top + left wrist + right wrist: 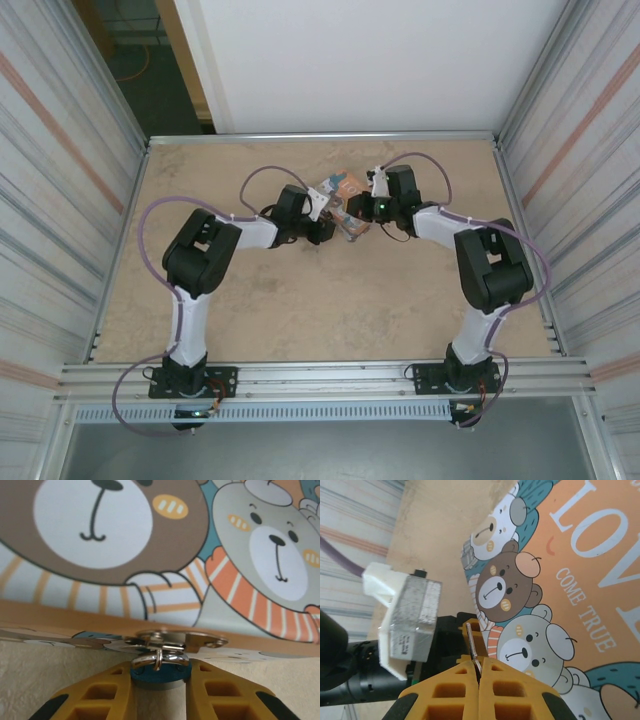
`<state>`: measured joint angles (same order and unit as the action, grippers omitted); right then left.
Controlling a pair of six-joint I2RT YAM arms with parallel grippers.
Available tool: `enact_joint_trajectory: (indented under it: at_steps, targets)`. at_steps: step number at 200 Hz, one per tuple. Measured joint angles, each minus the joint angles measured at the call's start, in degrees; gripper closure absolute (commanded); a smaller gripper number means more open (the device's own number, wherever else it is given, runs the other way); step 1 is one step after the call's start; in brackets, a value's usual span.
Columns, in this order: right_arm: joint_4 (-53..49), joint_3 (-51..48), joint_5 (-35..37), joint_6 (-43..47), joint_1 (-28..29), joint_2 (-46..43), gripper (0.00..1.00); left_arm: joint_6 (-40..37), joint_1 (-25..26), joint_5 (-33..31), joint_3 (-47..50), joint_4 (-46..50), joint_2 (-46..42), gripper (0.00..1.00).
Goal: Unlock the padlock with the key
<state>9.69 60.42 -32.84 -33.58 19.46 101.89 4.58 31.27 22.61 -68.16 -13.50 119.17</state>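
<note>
Possibly risky: right gripper (479, 666) clamps the key (472, 642), left gripper (160, 672) flanks the padlock (161, 679), grip unclear; if padlock swings on hasp (172, 641), key misses.

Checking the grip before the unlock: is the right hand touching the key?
Touching. The right wrist view shows the key pinched between the shut fingers of the right hand, with its thin metal blade sticking out past them.

Glossy printed tin (150, 555), matt blue padlock (160, 677)
</note>
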Motion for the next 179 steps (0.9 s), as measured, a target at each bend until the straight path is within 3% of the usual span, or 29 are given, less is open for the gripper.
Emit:
enact_joint_trajectory:
  at_steps: [120,179]
  targets:
    - [-4.17,-15.93,3.39,11.15,0.04,-18.69,1.00,15.28,0.00,7.72,-0.46,14.01,-6.32,0.82]
    - [-5.01,-23.06,9.46,16.48,5.79,-25.18,1.00,21.99,1.07,9.60,-2.60,17.77,-8.48,0.82]
